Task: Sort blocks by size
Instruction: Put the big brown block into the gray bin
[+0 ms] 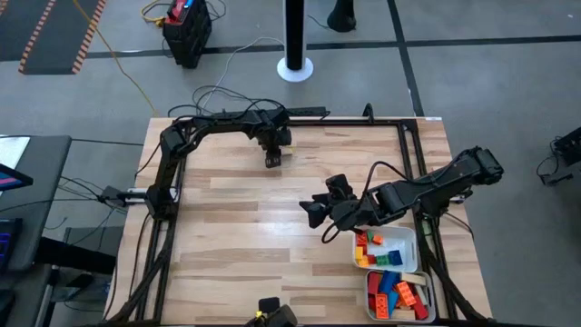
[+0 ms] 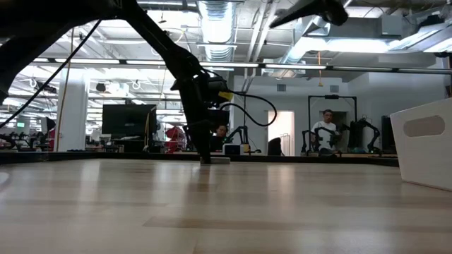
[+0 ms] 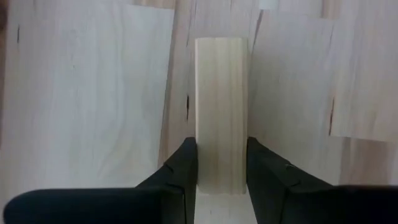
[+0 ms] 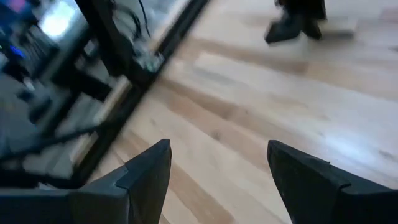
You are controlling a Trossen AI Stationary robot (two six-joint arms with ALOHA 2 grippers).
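Your left gripper [image 3: 222, 163] pinches the long tan wooden block [image 3: 219, 106]; lift straight; right gripper [image 4: 217, 171] waits, fingers spread

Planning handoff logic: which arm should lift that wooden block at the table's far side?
Left. Its gripper already straddles the wooden block, fingers at both sides. The right gripper hangs open and empty mid-table.

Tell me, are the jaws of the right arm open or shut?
Open: the right gripper shows a wide gap with bare table between the jaws, holding nothing.
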